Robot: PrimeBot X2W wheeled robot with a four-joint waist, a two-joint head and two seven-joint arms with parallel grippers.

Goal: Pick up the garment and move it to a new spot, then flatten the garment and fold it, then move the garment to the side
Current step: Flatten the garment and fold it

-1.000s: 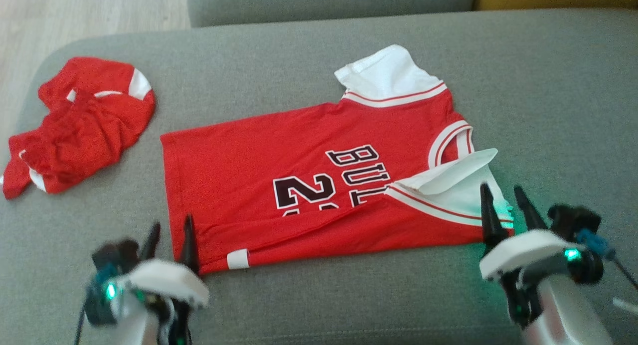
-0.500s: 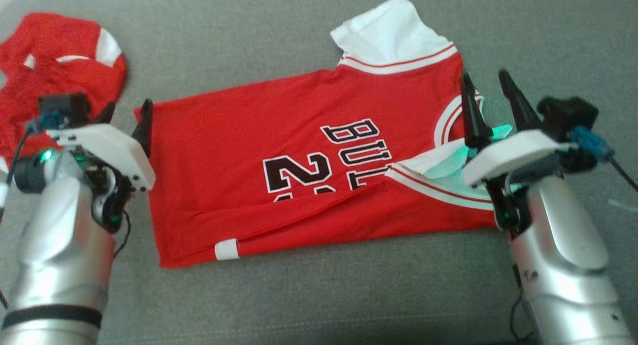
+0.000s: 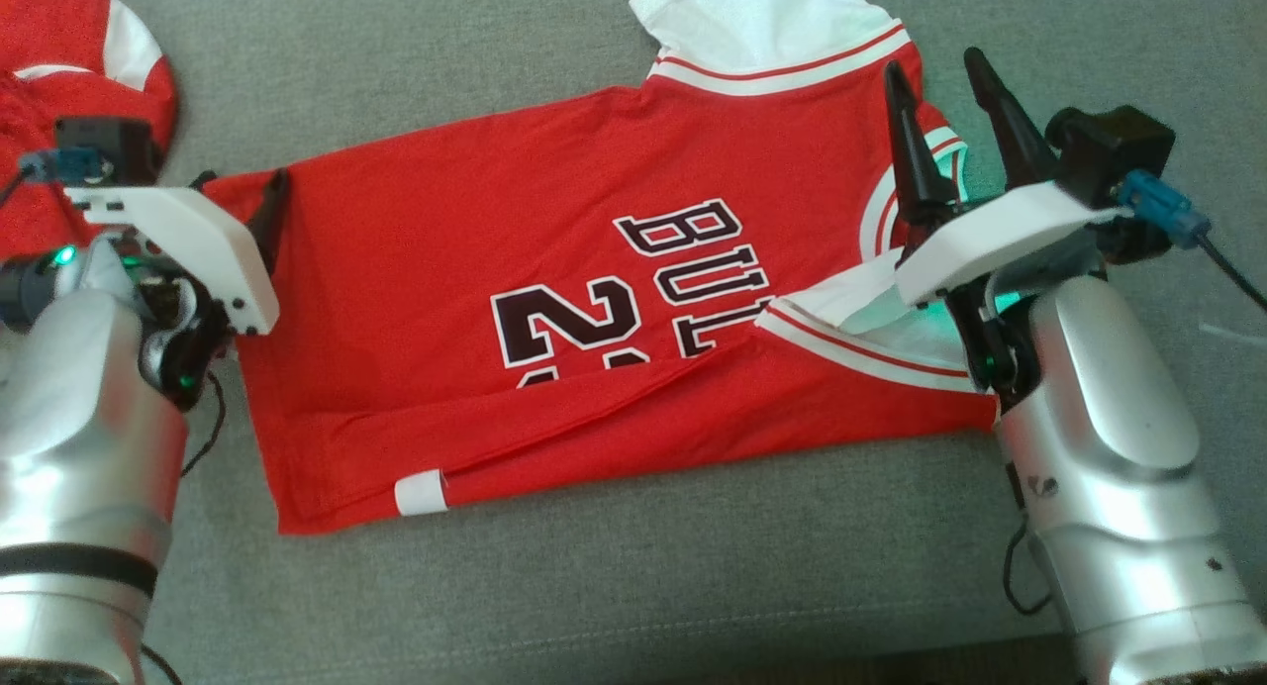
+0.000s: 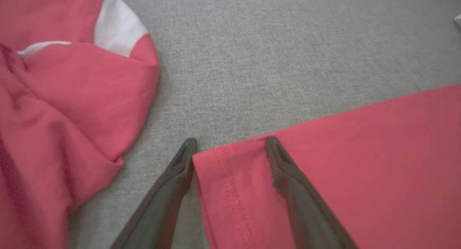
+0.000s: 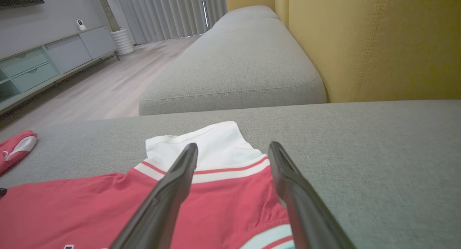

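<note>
garment: red jersey (image 3: 554,299) flat on grey sofa cushion (image 3: 633,586), near edge folded over | left jaws: wide, straddling its hem corner, one finger (image 4: 291,184) on the cloth, holding nothing | right jaws: wide, over the collar end, holding nothing | crumpled red garment (image 3: 59,61) far left, apart

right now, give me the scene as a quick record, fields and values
surface: grey sofa cushion
garment: red jersey, spread out, near side folded over the number
left gripper: open, astride the jersey's hem corner
right gripper: open, over the collar end
other item: crumpled red garment, apart from the jersey
</note>
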